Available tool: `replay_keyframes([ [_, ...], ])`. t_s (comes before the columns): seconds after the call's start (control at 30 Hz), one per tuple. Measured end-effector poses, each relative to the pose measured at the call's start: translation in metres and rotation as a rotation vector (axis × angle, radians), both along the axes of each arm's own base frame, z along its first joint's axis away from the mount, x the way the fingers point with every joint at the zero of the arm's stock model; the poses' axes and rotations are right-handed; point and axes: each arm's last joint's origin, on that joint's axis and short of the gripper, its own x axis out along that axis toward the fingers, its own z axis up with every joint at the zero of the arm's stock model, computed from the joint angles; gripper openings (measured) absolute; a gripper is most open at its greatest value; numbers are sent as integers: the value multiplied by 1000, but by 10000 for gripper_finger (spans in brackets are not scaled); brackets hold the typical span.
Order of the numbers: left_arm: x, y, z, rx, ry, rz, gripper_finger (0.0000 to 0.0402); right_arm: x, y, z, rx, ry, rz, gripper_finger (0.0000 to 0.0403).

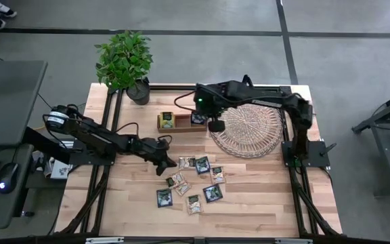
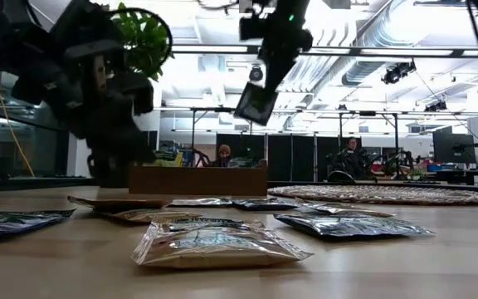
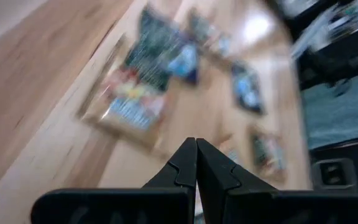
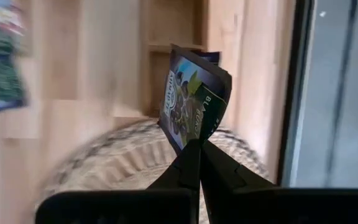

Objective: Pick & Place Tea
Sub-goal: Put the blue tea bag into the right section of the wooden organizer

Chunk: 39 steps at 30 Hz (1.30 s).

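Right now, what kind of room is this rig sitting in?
Probably an open lab or shared workshop, not a home: exposed ceiling ducts and strip lights overhead, rows of desks with monitors where people sit behind the table, and a bare concrete floor marked with dark lines.

From my station I see two matte black jointed arms, the left arm (image 1: 103,141) and the right arm (image 1: 263,98), built of rounded motor housings joined by boxy links. A small green indicator light (image 1: 198,102) glows on the right arm's wrist housing, and the left arm's base carries a round grey-white joint cap (image 1: 55,119) with an orange cable (image 1: 46,116) looping beside it. On each wrist camera I see two smooth black tapered fingers (image 3: 185,171) rising from a wide black crossbar (image 4: 166,208).
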Motion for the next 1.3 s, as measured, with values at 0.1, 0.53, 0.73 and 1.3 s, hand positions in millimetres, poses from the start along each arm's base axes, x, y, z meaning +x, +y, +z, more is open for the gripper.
replay_keyframes([
  [0.1,-2,0,3,-25,-54,-15,1,13,-7,-16,-51,45,39,0],
  [0.53,-2,-1,5,-41,-84,-32,1,40,-25,-60,-92,93,119,0],
  [0.73,-2,-1,5,-41,-83,-33,1,41,-28,-66,-103,119,130,0],
  [1.3,-2,-1,4,-40,-78,-33,1,39,-27,-66,-71,126,136,0],
])
